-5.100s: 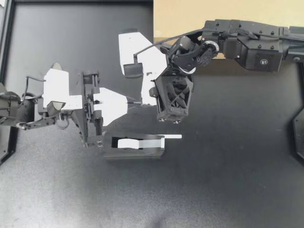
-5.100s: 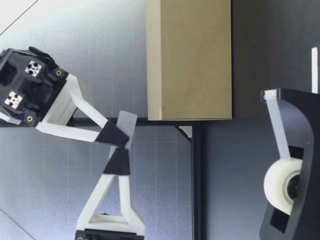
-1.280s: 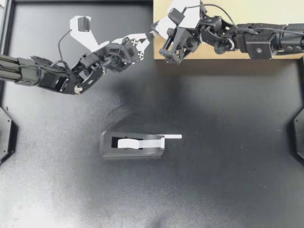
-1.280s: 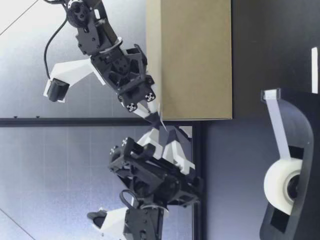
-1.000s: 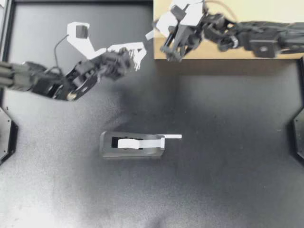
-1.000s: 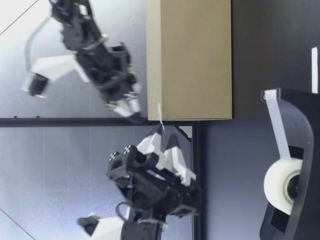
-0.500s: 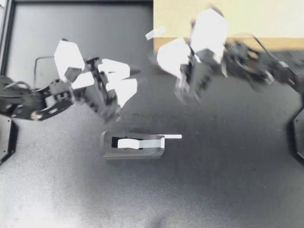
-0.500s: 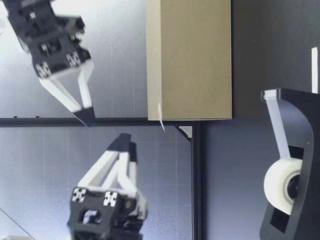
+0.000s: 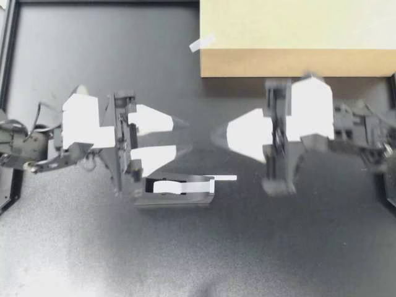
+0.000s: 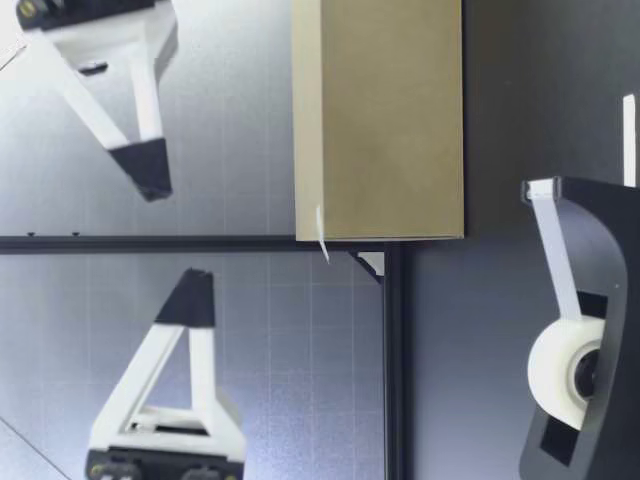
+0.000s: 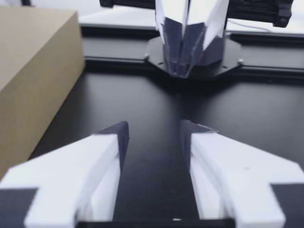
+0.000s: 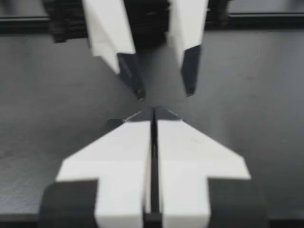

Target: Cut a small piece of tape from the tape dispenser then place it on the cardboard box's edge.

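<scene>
Tape strip (image 9: 202,43), upper middle of the top view, overhangs the box (image 9: 297,37) corner; placement looks done, so your left pincer (image 9: 184,136) hangs spread and right pincer (image 9: 215,137) pressed together, both empty above the counter (image 9: 297,247).

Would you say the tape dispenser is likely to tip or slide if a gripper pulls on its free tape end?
Probably it slides rather than tips: the tape dispenser sits low and long on the table. Its free tape end looks thin, so it likely flexes when touched.
</scene>
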Available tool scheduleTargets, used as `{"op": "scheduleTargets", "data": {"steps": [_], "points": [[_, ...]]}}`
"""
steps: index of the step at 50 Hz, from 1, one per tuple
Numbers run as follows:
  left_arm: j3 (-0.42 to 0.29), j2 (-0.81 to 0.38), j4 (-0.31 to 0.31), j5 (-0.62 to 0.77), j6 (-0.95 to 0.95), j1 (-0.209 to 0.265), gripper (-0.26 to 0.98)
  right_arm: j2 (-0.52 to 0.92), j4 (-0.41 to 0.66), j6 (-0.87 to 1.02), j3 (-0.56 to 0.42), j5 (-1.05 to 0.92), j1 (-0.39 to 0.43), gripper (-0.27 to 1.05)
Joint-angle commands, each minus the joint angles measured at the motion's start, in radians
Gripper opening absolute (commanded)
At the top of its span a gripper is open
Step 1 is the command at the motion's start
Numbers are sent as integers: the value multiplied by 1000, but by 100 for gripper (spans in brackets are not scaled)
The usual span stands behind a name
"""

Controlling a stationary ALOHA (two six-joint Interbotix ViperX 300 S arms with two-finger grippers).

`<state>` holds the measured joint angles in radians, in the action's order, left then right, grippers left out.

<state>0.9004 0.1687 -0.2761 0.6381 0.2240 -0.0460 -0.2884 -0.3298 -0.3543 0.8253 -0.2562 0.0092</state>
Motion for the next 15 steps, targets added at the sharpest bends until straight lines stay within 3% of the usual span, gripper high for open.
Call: {"op": "scheduleTargets", "data": {"steps": [1, 15], "points": [[-8, 26, 6, 5, 2, -8, 36, -21, -3, 2, -6, -14, 8, -8], [12, 40, 6, 8, 2, -8, 36, -20, -3, 2, 31, -49, 8, -8]]}}
